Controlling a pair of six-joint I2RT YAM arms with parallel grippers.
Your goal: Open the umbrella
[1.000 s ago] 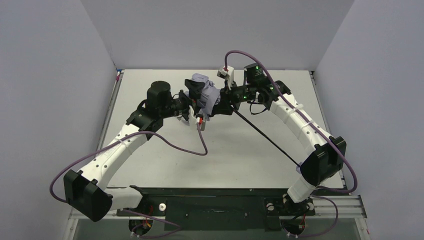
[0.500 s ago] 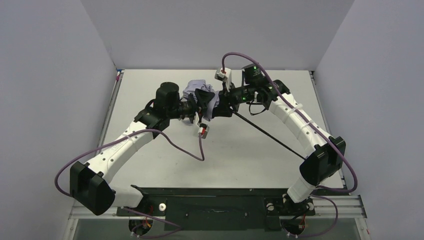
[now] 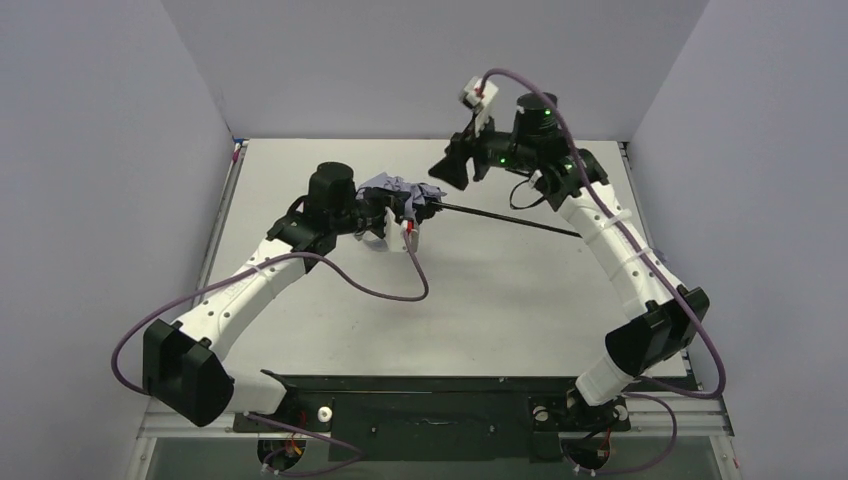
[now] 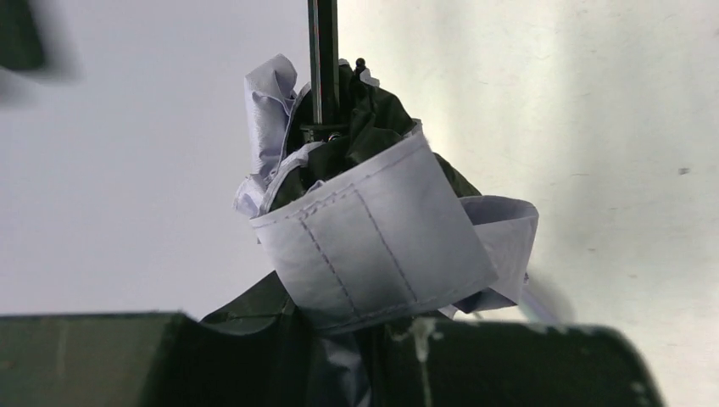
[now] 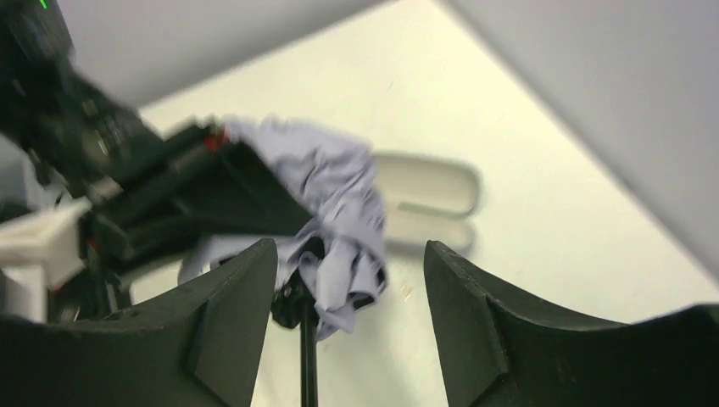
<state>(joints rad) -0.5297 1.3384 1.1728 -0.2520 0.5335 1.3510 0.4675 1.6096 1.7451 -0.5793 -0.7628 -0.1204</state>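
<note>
The umbrella [image 3: 395, 188] is a crumpled lavender-and-black bundle at the middle of the table's far side. Its thin black shaft [image 3: 510, 221] runs right, above the table. My left gripper [image 3: 398, 210] is shut on the bundle. In the left wrist view the folded canopy with its stitched lavender strap [image 4: 373, 246] sits just ahead of my left gripper [image 4: 365, 356], and the shaft [image 4: 322, 59] points away. My right gripper [image 3: 450, 165] hangs open above and right of the bundle, touching nothing. In the right wrist view my right gripper [image 5: 349, 250] frames the canopy [image 5: 339, 195] and shaft [image 5: 307, 365].
A pale oval clamshell case [image 5: 428, 199] lies open on the table beyond the umbrella. Grey walls close in the table's back and sides. The left arm's purple cable [image 3: 390, 290] loops over the table's middle.
My left gripper has shut on the canopy bundle. My right gripper has let go, opened and risen up and toward the table's far side. The shaft swung from pointing near-right to lying flatter.
</note>
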